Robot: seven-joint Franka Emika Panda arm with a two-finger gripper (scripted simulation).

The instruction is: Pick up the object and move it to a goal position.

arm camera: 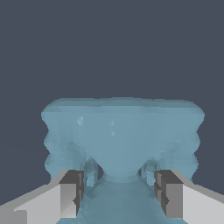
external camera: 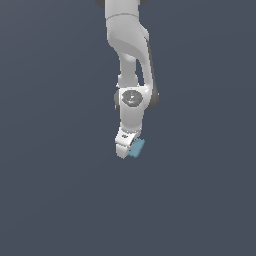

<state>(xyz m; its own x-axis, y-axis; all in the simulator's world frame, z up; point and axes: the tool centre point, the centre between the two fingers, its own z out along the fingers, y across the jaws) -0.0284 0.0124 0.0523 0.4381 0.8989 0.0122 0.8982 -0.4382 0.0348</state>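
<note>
The object (arm camera: 122, 131) is a light-blue blocky piece with wavy, notched sides, and it fills the middle of the wrist view. My gripper (arm camera: 120, 194) has one finger on each side of the object's narrower part, with the dark pads (arm camera: 75, 188) pressed against it. In the exterior view the white gripper (external camera: 125, 146) hangs at the end of the arm. The object (external camera: 136, 147) sticks out of it toward the exterior view's right. The fingertips themselves are too small to make out there.
A flat dark grey-blue surface (external camera: 200, 200) fills the background of both views. No other object, container or goal marker shows. The white arm (external camera: 131, 60) comes down from the upper edge of the exterior view.
</note>
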